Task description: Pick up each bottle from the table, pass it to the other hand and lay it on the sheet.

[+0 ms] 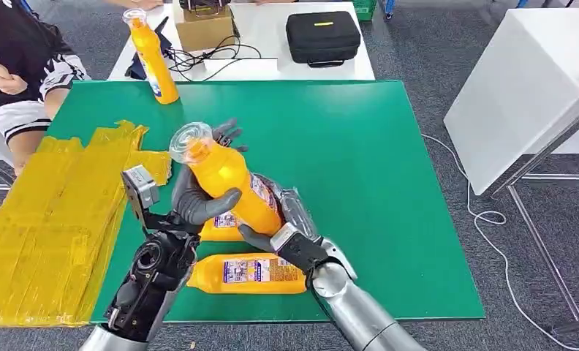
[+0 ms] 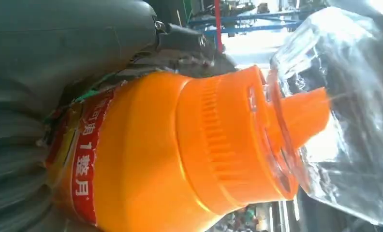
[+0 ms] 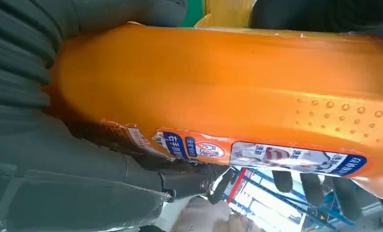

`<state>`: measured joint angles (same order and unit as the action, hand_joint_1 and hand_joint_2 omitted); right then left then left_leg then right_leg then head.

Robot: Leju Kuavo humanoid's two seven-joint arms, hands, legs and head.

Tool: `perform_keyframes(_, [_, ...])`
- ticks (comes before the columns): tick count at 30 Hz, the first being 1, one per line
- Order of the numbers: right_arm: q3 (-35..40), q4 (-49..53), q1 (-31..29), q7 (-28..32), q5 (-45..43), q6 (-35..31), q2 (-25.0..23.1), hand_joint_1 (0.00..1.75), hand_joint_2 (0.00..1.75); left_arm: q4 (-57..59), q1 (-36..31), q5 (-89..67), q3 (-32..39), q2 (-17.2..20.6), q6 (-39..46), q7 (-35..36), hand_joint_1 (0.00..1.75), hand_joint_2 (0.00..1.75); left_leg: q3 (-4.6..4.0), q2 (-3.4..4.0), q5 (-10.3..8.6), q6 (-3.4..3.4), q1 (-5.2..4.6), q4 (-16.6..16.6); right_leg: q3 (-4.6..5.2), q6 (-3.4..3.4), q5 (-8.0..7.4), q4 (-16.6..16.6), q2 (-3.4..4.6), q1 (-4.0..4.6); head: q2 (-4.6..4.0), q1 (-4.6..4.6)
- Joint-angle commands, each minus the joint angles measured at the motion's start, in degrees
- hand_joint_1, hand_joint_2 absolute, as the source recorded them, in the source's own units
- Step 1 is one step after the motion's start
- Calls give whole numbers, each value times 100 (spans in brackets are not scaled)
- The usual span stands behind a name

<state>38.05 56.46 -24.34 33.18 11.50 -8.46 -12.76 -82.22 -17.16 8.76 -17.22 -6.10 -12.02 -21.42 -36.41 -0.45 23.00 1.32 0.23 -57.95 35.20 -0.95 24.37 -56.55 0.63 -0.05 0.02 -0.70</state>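
Yellow crinkled sheet covers the left part of the green desk, with a person's arm beyond its far corner. Past the sheet, an orange bottle with a clear cap stands upright near the desk's far edge. Toward the middle, the left hand wraps its grey thumb and dark fingers around the upper body of the held bottle, which is lifted above the desk and tilted, its clear cap pointing up and to the left. The right hand grips the same bottle lower down, around its labelled base, so both hands hold it at once. Beneath them, two more bottles lie on their sides on the desk: one largely hidden under the hands, another nearer the front edge, between the two forearms
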Motion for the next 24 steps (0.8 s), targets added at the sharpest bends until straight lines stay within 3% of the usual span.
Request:
perform_keyframes(1, [345, -129, -189, 175, 33, 81, 96, 175, 175, 266, -74, 59, 467, 164, 140, 43, 175, 175, 41, 13, 14, -6, -1, 5, -37, -1, 11, 5, 5, 1, 0, 0])
perform_keyframes(15, [219, -106, -341, 261, 89, -183, 95, 175, 175, 227, -4, 54, 559, 236, 184, -82, 175, 175, 38, 18, 14, -6, -2, 5, -34, 0, 10, 3, 10, -1, 0, 0])
perform_keyframes(16, [174, -37, -329, 285, 129, -324, 106, 159, 175, 210, 13, 27, 577, 241, 196, -110, 175, 175, 26, 15, 9, -5, -2, 6, -23, 0, 5, 4, 10, -2, 0, 0])
perform_keyframes(17, [140, 80, -302, 300, 137, -395, 138, 12, 175, 193, 19, 1, 594, 240, 198, -124, 175, 175, 43, 20, 15, -7, -1, 7, -39, 0, 10, 6, 12, -1, 0, 0])
perform_keyframes(18, [118, 215, -272, 300, 138, -430, 181, 0, 175, 177, 11, -27, 604, 249, 204, -131, 175, 175, 29, 16, 10, -5, -2, 6, -26, 0, 6, 5, 9, -2, 0, 0])
perform_keyframes(19, [70, 366, -237, 262, 160, -516, 223, 0, 175, 156, -8, -90, 607, 263, 241, -131, 175, 175, 72, 24, 27, -11, 1, 8, -68, 0, 21, 7, 11, 2, 0, 0])
perform_keyframes(20, [50, 467, -208, 248, 176, -561, 247, 0, 175, 140, -18, -109, 614, 264, 257, -128, 175, 175, 31, 13, 11, -6, -1, 4, -29, -1, 8, 3, 5, -1, 0, 0])
perform_keyframes(24, [-131, 1329, 139, 128, 267, -812, 536, 0, 175, -22, -127, -429, 722, 301, 584, -175, 175, 175, 32, -1, 11, -6, 2, 4, -33, 0, 12, 5, -9, 3, 0, -2])
